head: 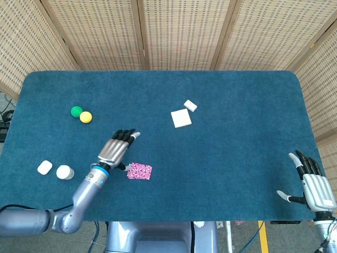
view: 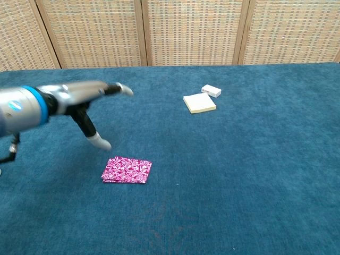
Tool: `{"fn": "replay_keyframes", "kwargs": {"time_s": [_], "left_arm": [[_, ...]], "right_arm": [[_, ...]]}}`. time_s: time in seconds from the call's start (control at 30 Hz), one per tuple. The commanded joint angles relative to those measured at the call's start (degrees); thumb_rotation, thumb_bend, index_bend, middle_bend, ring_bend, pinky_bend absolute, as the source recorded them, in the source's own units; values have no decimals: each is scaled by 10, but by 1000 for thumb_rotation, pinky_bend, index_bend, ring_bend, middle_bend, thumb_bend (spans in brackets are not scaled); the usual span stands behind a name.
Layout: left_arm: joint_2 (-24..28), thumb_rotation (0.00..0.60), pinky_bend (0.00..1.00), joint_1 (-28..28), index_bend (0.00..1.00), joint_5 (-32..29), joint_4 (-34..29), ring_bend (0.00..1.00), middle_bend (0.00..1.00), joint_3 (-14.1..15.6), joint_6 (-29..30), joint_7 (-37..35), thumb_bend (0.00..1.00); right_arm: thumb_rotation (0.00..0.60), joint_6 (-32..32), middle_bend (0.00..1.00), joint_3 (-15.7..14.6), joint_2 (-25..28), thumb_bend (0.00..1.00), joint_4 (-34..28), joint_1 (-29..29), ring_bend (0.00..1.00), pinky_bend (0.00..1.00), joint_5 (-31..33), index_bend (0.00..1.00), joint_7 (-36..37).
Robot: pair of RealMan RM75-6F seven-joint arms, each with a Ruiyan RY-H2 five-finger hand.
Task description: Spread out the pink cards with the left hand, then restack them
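Lab-type test setup: blue-carpeted table (head: 237,158), woven screen panels (head: 184,31) behind.

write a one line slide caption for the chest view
Left hand lifted clear above the pink cards, which lie slightly fanned on the blue table.

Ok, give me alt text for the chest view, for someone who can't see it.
The left hand hangs open above a blue table, clear of the pink cards lying in a slightly fanned pile below it. Farther back sit a pale pad and a small white block.
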Motion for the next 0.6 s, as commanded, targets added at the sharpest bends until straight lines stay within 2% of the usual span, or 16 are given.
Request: {"fn": "replay_keyframes", "kwargs": {"time_s": [0.03,0.1,0.23,0.33,0.5,0.6], "left_arm": [[88,600,0,86,0,147,-20,0,0,34,98,-90,21],[117,600,0,125,0,186,-8,0,0,57,142,-113,5],[157,600,0,181,0,216,-4,0,0,86,196,-149,0],[179,600,0,239,0,249,21,0,0,110,246,-208,0],[191,600,0,310,0,271,60,0,0,135,285,-285,0],[196,600,0,337,0,278,73,0,0,139,296,-314,0]], "right_arm": [[600,1,0,0,-1,1,-1,0,0,0,0,0,-3],[600,2,0,0,-1,2,-2,0,0,0,0,0,-7],[600,4,0,1,-2,2,-3,-1,0,0,2,0,-13],[600,6,0,1,-3,2,-5,-2,0,0,4,0,-21],[600,12,0,2,-5,2,-7,-5,0,0,5,0,-31],[600,14,0,2,-6,2,-8,-6,0,0,5,0,-36]]}}
